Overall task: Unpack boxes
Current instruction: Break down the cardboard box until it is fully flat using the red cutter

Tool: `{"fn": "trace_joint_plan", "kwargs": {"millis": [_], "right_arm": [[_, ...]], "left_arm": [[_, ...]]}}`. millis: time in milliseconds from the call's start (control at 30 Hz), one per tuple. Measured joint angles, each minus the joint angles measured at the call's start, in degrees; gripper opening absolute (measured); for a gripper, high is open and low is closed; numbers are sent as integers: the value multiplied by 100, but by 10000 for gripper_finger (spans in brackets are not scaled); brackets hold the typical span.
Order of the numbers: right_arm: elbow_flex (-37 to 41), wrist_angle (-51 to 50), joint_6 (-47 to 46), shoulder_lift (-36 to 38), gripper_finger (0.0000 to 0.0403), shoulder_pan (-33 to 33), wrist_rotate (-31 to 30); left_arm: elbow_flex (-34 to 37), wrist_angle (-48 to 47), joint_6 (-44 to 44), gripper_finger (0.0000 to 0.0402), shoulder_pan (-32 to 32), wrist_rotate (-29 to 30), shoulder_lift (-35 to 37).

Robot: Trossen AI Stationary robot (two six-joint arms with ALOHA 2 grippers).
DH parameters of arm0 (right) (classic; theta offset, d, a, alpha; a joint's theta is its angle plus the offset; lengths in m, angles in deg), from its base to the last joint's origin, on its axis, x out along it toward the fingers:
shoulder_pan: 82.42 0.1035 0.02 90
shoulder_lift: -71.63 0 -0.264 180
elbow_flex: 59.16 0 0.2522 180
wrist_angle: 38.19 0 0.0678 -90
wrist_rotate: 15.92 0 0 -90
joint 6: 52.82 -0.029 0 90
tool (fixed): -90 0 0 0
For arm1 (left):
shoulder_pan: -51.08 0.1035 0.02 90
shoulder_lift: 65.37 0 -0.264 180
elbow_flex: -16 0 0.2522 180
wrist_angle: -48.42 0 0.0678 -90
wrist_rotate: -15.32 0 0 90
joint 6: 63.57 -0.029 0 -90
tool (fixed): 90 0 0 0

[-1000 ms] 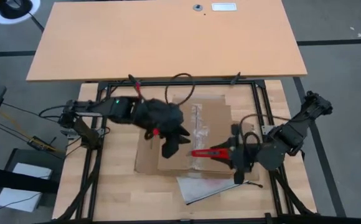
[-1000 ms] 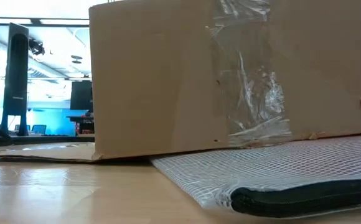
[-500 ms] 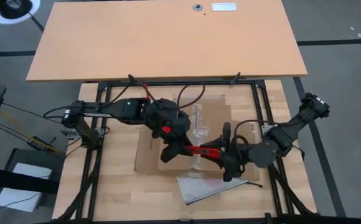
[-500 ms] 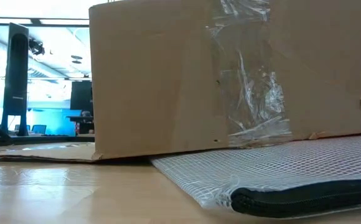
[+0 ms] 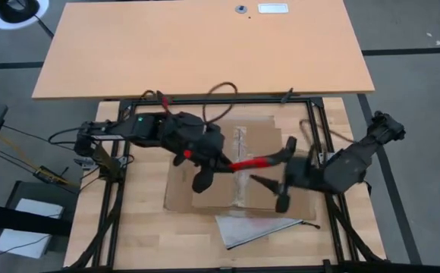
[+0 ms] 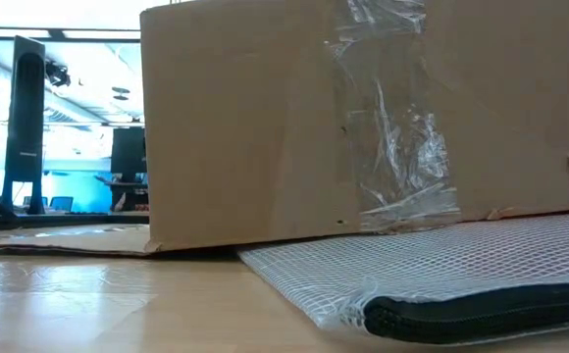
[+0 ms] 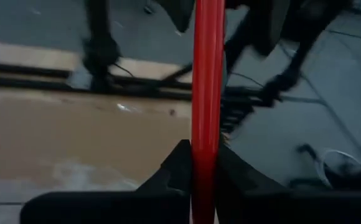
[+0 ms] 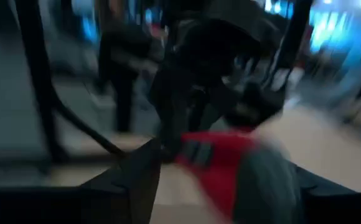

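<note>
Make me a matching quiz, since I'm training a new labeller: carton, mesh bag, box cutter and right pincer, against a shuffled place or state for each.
Things:
1. carton
2. mesh bag
3. box cutter
4. right pincer

Places or states:
a. open, above the carton's right side
b. clamped in the left pincer
c. on the table, below both arms
d. flat on the table at the carton's near edge

Pairs: 1-c; 2-d; 3-b; 4-a

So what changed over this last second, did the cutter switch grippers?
Yes. The left gripper closed on the red box cutter, and the right gripper opened and rose a little. The cardboard box and mesh bag stayed put.
</note>
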Motion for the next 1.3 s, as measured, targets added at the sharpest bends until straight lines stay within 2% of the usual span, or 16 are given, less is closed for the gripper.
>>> {"fn": "trace_joint_plan", "kwargs": {"millis": [67,133,467,667,1000,1133,1300], "right_arm": [[-4,0,-1069,161,227,-71,407],[-8,8,-1489,224,232,-201,856],[-1,297,-986,178,228,-540,1504],[-6,186,-1067,59,227,-656,1893],[-4,157,-1088,38,225,-774,1960],[-4,74,-1084,36,192,-789,1988],[-6,-14,-1012,38,93,-804,1992]], "left_arm": [[-171,-124,-33,42,-56,347,2],[-278,-114,-35,42,-102,457,2],[-24,100,27,42,-342,533,-20],[112,306,128,42,-366,537,-9],[104,307,170,42,-353,531,-2],[104,287,166,42,-353,531,-2],[106,277,167,46,-353,572,-2]]}}
